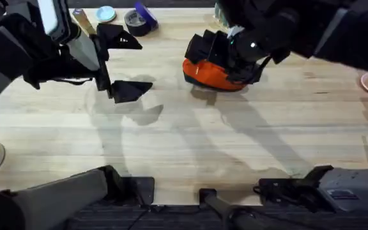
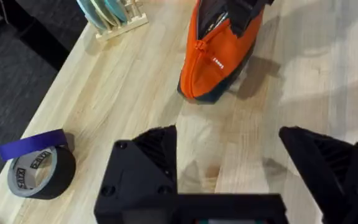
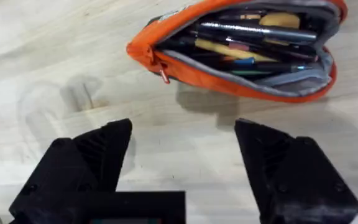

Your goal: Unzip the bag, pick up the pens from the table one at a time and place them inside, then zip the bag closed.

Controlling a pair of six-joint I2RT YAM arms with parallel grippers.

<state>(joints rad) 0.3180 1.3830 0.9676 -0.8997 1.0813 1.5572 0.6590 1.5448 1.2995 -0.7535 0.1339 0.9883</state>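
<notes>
While the right gripper (image 3: 182,165) hangs with fingers spread wide and empty, the orange pencil pouch (image 3: 241,50) lies on the wood table (image 3: 73,56) just ahead of its fingertips, unzipped, with pens (image 3: 253,31) inside. Well to the pouch's side, the left gripper (image 2: 229,168) is likewise wide open.

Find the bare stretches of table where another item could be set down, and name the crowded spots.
Bare wood runs across the middle of the table, between the bag and the arm bases. The far edge is crowded: tape roll, left gripper, and the open bag under the right gripper.
</notes>
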